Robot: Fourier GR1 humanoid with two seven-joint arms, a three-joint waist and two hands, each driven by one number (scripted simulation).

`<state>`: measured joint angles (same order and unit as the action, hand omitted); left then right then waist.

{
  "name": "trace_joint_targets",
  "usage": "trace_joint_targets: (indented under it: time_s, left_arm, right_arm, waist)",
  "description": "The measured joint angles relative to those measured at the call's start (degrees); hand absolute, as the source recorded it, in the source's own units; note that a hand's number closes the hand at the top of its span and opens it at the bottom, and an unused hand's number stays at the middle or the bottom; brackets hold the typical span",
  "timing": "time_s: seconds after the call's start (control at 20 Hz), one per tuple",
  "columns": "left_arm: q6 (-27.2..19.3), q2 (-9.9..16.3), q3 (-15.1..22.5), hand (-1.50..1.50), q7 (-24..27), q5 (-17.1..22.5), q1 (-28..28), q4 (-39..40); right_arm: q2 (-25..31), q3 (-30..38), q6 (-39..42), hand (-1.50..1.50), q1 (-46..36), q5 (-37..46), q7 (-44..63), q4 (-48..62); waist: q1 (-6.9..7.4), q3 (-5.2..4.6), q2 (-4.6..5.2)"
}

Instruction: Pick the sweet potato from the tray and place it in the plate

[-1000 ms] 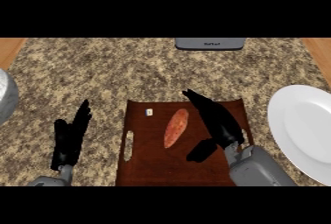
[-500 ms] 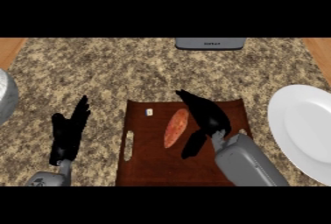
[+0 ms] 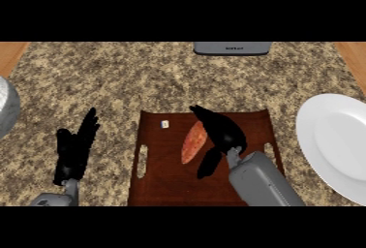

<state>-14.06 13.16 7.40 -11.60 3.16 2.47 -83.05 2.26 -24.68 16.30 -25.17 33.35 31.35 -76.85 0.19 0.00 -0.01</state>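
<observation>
the sweet potato lay lengthwise at the centre of the dark brown tray, long axis running roughly 12 to 6 o'clock with a slight lean toward 1. the right hand sat just beside it at its 3 o'clock flank, fingers reaching up toward 11 o'clock and the thumb hanging down toward 6. the hand was spread, fingers only slightly bent, nothing in its hold; whether the fingers touched the potato's skin could not be told from this view.

the white plate sat at 3 o'clock from the tray, well apart from the potato, partly cut by the view's edge. the left hand rested open, fingers up, at 9 o'clock of the tray.

risks, as judged: the hand lay along one side only, so closing could nudge the potato toward 9 o'clock rather than pinch it. its tapered, rounded body might roll or slip out. the carry toward 3 o'clock also had to clear the tray's edge and the plate's rim.

a small pale item lay near the tray's 11 o'clock corner.
</observation>
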Motion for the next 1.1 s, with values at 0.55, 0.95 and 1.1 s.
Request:
trace_joint_targets:
  time_s: [0.55,0.95,1.1]
  left_arm:
    - [2.98,-1.75,-2.80,0.00,-1.46,-2.27,-1.39,-1.91]
    - [2.48,-4.15,-3.24,0.00,-1.12,-4.76,0.19,-0.14]
    - [2.95,-4.58,-2.92,0.00,-0.66,-5.34,-1.54,-1.51]
  right_arm:
    - [-1.81,2.06,-0.36,-1.50,-1.49,1.69,-3.30,6.10]
    - [-1.23,2.09,-3.17,1.50,-2.01,6.27,-10.52,10.32]
    - [-1.40,2.05,-4.82,1.50,-3.51,7.51,-11.33,11.99]
  waist:
    - [0.08,0.00,0.02]
    - [0.02,0.00,-0.01]
    - [0.13,-0.01,-0.02]
